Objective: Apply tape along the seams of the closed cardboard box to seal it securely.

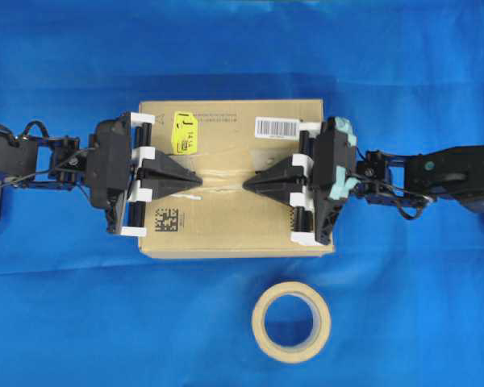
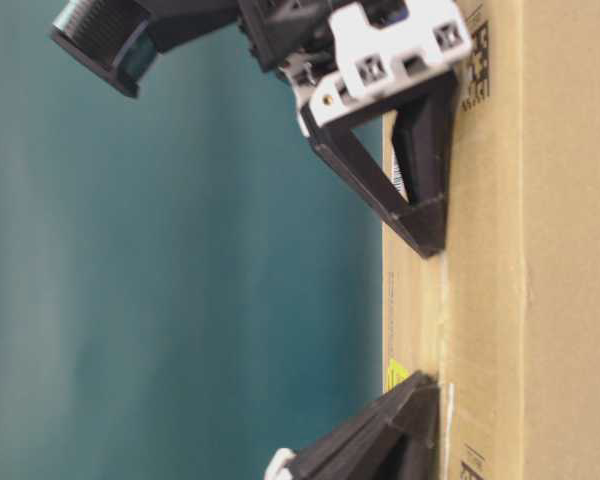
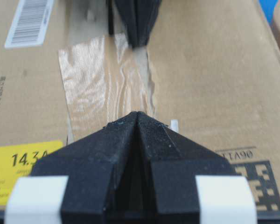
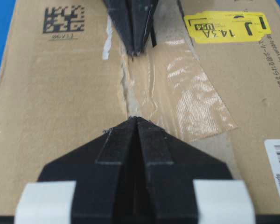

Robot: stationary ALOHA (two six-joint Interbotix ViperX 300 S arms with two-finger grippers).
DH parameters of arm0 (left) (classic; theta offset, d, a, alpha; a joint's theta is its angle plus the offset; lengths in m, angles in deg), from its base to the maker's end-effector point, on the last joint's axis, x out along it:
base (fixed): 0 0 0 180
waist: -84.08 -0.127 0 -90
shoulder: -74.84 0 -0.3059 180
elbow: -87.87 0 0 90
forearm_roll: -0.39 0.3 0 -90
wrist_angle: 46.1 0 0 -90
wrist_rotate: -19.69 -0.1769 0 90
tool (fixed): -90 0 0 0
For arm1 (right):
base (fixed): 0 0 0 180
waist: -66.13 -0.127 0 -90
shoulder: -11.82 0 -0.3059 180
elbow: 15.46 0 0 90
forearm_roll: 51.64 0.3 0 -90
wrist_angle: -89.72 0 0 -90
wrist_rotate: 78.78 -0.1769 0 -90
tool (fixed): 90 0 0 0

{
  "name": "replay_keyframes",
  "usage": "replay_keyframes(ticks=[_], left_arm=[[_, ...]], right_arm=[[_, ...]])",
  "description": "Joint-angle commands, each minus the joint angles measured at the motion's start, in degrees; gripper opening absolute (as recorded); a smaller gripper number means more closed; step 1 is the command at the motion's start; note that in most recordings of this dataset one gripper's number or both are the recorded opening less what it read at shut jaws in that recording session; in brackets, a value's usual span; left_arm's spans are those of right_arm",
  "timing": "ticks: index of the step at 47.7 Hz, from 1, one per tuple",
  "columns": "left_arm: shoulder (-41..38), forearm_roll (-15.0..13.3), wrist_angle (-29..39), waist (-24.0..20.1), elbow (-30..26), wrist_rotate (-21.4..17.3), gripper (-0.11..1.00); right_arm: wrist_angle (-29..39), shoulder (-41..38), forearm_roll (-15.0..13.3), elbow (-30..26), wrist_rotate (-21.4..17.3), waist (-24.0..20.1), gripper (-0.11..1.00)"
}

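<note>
Surface: a wrinkled blue cloth (image 1: 64,322) covers the whole table; behind it, seen from table level, is a plain teal backdrop.
Box: the cardboard box (image 1: 226,230) sits flat near the middle of the cloth, flaps closed, with a yellow sticker (image 1: 184,131), a white barcode label (image 1: 276,127) and a black data-matrix code (image 1: 168,219) on top.
Seams: the seams (image 4: 125,95) run along the box top between the two arms, edged with pale torn paper.
Tape: the tape (image 3: 105,79) is a glossy, crinkled tan patch lying on the box top, over the seam and toward the sticker side, between the two sets of fingertips.
Left gripper: the left gripper (image 1: 198,181) has its jaws pressed together, tips down at the box top at the tape's edge; whether it pinches anything I cannot tell.
Right gripper: the right gripper (image 1: 247,185) is likewise closed to a point, tips at the tape's other end.
Open room: bare cloth lies all around the box; a beige tape roll (image 1: 291,322) lies flat nearer the front edge, apart from the box.
</note>
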Motion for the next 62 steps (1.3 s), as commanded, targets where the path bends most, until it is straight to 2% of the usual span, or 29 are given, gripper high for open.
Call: replay_keyframes(ticks=[1, 12, 20, 31, 43, 54, 62], left_arm=[[4.22, 0.18, 2.64, 0.26, -2.64, 0.00, 0.00], [13.71, 0.18, 15.64, 0.18, -9.05, -0.88, 0.00], [19.16, 0.18, 21.09, -1.23, -8.44, -0.09, 0.00], [28.74, -0.09, 25.84, -1.49, -2.99, 0.44, 0.00], [41.31, -0.09, 28.83, -1.67, 5.19, 3.60, 0.00], [52.47, -0.09, 28.92, -1.93, 15.47, 8.00, 0.00], [56.60, -0.09, 29.09, -1.85, 20.39, 10.72, 0.00]], right_arm=[[0.62, 4.48, -0.09, -0.62, 0.44, -0.53, -0.01], [5.45, 15.82, -0.18, -0.62, 3.96, 0.70, -0.01], [9.58, 23.47, -0.09, 1.93, 6.33, 1.93, -0.01], [15.38, 34.80, -0.18, 8.26, 6.68, 2.46, -0.01], [24.61, 45.97, -0.26, 14.77, 6.68, 2.46, -0.01], [25.75, 53.61, -0.35, 23.38, 6.68, 2.64, -0.01], [25.66, 55.72, -0.26, 27.69, 6.68, 2.72, -0.01]])
